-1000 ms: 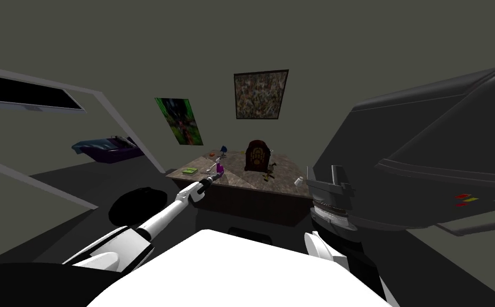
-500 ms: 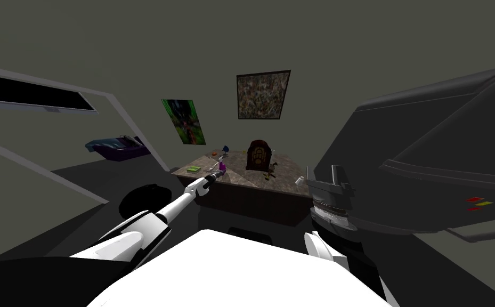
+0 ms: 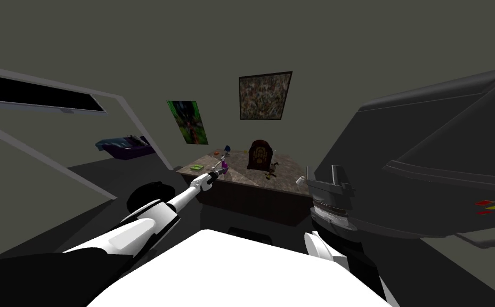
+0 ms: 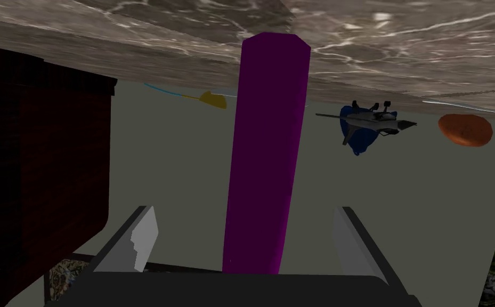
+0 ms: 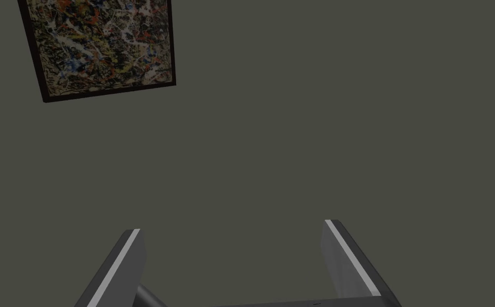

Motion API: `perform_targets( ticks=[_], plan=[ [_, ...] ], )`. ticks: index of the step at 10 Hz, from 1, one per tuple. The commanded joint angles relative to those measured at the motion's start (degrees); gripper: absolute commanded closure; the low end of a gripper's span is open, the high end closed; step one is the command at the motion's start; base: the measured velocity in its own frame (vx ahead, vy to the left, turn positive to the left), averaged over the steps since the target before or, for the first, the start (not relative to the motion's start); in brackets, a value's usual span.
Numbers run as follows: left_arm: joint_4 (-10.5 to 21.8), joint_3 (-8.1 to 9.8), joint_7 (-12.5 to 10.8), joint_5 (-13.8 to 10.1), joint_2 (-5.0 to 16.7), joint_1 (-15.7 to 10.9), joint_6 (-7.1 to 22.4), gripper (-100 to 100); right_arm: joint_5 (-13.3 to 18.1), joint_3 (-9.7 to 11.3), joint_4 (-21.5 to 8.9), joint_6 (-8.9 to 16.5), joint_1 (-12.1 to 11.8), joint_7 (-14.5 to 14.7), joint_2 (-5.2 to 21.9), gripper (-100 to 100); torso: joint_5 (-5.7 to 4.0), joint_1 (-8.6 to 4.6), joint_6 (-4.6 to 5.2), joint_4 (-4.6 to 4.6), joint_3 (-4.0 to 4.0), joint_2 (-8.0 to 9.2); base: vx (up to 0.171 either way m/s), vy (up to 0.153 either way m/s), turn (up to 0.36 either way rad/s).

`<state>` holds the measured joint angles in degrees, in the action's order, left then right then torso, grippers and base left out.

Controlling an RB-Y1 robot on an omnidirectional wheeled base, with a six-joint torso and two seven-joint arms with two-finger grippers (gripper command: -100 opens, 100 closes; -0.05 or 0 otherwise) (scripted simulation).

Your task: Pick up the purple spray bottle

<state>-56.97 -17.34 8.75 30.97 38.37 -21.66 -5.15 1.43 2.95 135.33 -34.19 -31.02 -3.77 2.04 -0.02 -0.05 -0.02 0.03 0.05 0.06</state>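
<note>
1. Grey walls all round, and across the room a brown table top (image 3: 278, 171) with a stone pattern.
2. Standing on the left half of that table: purple spray bottle (image 4: 266, 154), straight up, its base flat on the top.
3. Reaching out to it: left gripper (image 4: 243, 213), at the end of a long white arm stretched over the dark floor.
4. Wide open fingers (image 4: 140, 234), lined up with the bottle. Not touching it, and holding nothing.
5. Bottle still ahead of those fingertips, not yet between them.
6. Near the bottle, on the same table: dark wooden radio (image 3: 259, 154), tall with a rounded top.
7. Farther back on the table: blue thing (image 4: 359, 139) with a small grey plane toy (image 4: 371, 120) against it, then a flat orange round thing (image 4: 464, 129) and a little yellow thing (image 4: 212, 99).
8. Also on the table: flat green thing (image 3: 195, 168) near the left edge, and a small white cup (image 3: 299, 181) near the right front corner.
9. Held up close on the right side, well apart from the table: right gripper (image 5: 232, 226). Fingers spread wide, nothing between them.
</note>
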Motion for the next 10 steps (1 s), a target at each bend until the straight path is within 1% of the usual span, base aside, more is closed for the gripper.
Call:
perform_targets(
  ticks=[1,2,4,5,6,8,9,10],
  plan=[
    [1.6,0.36,0.3,0.2,-0.5,-1.3,-0.4,-100,0.0,0.0,0.0,0.0,0.0,0.0,0.0,0,0.0,0.0,0.0,0.0,0.0,0.0,0.009,0.003,0.003],
    [3.8,-2.63,-0.8,1.4,-1.4,-3.7,-1.6,-100,0.0,0.0,0.0,0.0,0.0,0.0,0.0,0,0.01,0.01,-0.01,-0.02,-0.04,-0.06,-0.047,0.007,0.17],
    [6.6,-2.63,-0.8,1.4,-1.4,-6.9,-1.6,-100,0.0,0.0,0.0,0.0,0.0,0.0,0.0,0,0.01,0.03,0.0,0.02,0.08,0.16,-0.054,0.005,0.033],
    [8.1,-2.63,-0.8,1.4,-1.4,-8.0,-1.6,-100,0.0,0.0,0.0,0.0,0.0,0.0,0.0,0,0.01,0.0,0.01,0.02,0.05,0.1,-0.007,0.0,-0.017],
    [9.5,-5.62,-1.8,2.5,-2.3,-9.9,-2.8,-100,0.0,0.0,0.0,0.0,0.0,0.0,0.0,0,0.0,-0.01,-0.01,0.0,0.0,0.01,-0.056,0.004,0.167],
    [12.4,-5.62,-1.8,2.5,-2.3,-13.7,-2.8,-100,0.0,0.0,0.0,0.0,0.0,0.0,0.0,0,0.01,0.01,-0.01,0.03,0.08,0.15,-0.045,0.005,0.034],
    [14.5,-5.62,-1.8,2.5,-2.3,-14.8,-2.8,-100,0.0,0.0,0.0,0.0,0.0,0.0,0.0,0,0.0,0.01,0.0,0.01,0.04,0.07,-0.006,0.004,-0.012],
    [15.4,-4.67,-1.1,2.7,-3.0,-14.8,-3.9,-100,0.0,0.0,0.0,0.0,0.0,0.0,0.0,0,0.01,0.0,-0.01,-0.01,-0.01,-0.01,0.0,0.0,0.0]
  ],
)
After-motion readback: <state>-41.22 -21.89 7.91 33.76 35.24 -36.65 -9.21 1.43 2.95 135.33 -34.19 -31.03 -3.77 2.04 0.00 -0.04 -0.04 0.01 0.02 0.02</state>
